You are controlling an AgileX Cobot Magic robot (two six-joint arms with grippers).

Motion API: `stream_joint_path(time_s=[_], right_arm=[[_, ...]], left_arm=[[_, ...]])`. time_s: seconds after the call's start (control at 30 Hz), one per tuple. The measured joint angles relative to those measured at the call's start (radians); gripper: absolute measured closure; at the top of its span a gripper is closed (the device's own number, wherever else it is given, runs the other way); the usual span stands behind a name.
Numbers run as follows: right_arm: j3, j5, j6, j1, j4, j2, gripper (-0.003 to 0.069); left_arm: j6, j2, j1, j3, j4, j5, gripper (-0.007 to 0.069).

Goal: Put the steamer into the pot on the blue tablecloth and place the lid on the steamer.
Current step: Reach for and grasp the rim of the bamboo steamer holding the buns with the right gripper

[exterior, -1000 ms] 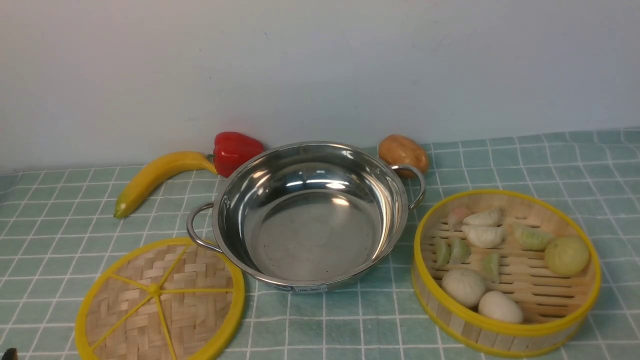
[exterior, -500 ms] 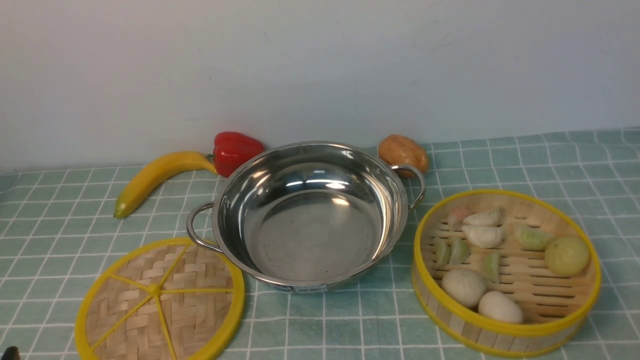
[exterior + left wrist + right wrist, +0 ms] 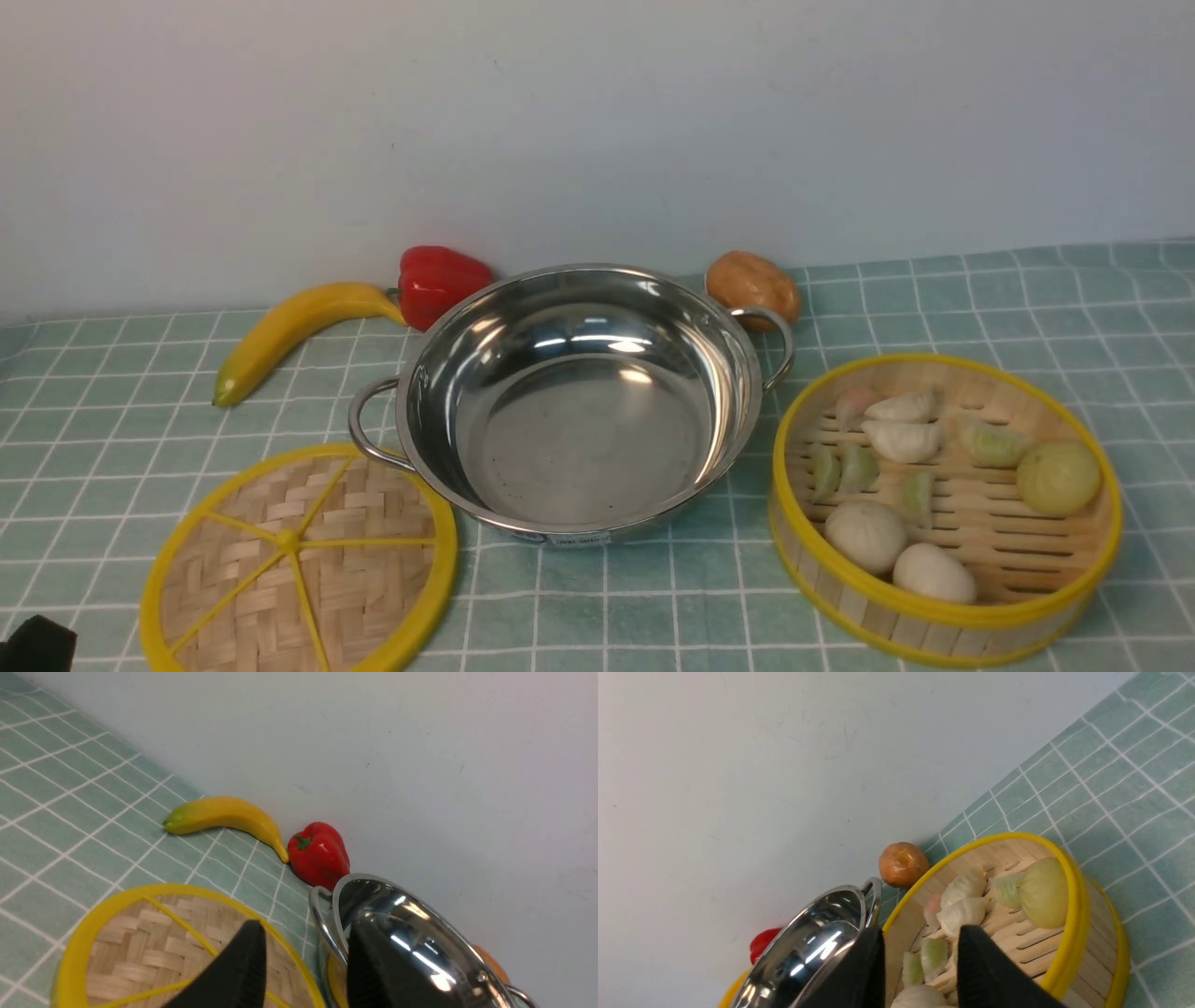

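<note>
The pot [image 3: 579, 448], a wide shallow shiny stainless-steel pan with two wire loop handles, sits in the middle of the tablecloth [image 3: 980, 308], a pale teal-blue cloth gridded with thin white lines. It lies nearer the far edge than the near one, and its bare polished bottom shows.

The steamer [image 3: 934, 630], a round shallow bamboo basket with yellow rims, stands on the cloth toward the near right corner. It is just beside the pot, with a sliver of cloth between them. Toy dumplings [image 3: 901, 439] and pale round buns [image 3: 864, 535] lie on its slatted base.

The lid [image 3: 299, 560], a flat woven-bamboo disc with a thick yellow rim and thin yellow spokes, lies flat toward the near left corner. The pot's left loop handle overlaps its far rim, and I cannot tell whether they touch.

Along the far edge, against the white wall [image 3: 597, 121], lie a yellow banana [image 3: 289, 327], a red bell pepper [image 3: 439, 280] and a brown potato [image 3: 752, 285].

My left gripper [image 3: 306, 933] hangs in the air off the lid's near left side. Its black fingers [image 3: 243, 966] are spread apart and grip nothing. Only a dark corner of it shows at the near left corner in the front view.

My right gripper [image 3: 920, 928] is short of the steamer, outside the front view, with its fingers [image 3: 985, 970] parted and nothing between them.
</note>
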Motion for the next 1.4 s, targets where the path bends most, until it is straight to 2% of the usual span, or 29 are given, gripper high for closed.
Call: stream_joint_path(time_s=[0.27,0.4,0.6,0.77,0.9,0.97,1.1,1.23,1.33,1.37,1.4], right_arm=[[0.0,-0.011,0.001,0.0,0.086,0.0,0.0419],[0.0,-0.038,0.003,0.0,0.137,0.0,0.0419],[-0.006,-0.203,-0.008,0.0,0.261,-0.001,0.0419],[-0.077,-0.326,-0.09,0.0,0.267,-0.001,0.0419],[-0.164,-0.397,-0.193,0.0,0.201,-0.002,0.0419],[-0.241,-0.44,-0.283,0.0,0.11,0.012,0.0419],[-0.333,-0.429,-0.372,0.0,-0.028,0.09,0.0419],[-0.458,-0.199,-0.415,0.0,-0.169,0.28,0.0419],[-0.54,0.02,-0.419,0.0,-0.216,0.431,0.0419],[-0.54,0.036,-0.419,0.0,-0.218,0.443,0.0419],[-0.608,0.182,-0.419,0.0,-0.225,0.549,0.0419]], left_arm=[[-0.001,0.0,0.0,0.0,-0.004,-0.136,0.0381],[-0.001,0.001,0.0,0.0,-0.004,-0.283,0.0381],[-0.008,0.001,0.0,-0.001,-0.004,-0.542,0.0381],[-0.008,0.001,0.0,-0.058,0.002,-0.56,0.0381],[0.003,0.006,0.0,-0.14,0.064,-0.503,0.0381],[0.024,0.048,0.0,-0.22,0.138,-0.448,0.0381],[0.034,0.14,0.0,-0.316,0.201,-0.338,0.0381],[0.048,0.327,0.0,-0.448,0.256,-0.06,0.0381],[0.102,0.455,0.0,-0.542,0.314,0.164,0.0381],[0.112,0.474,0.0,-0.555,0.318,0.179,0.0381],[0.149,0.551,0.0,-0.609,0.34,0.301,0.0381]])
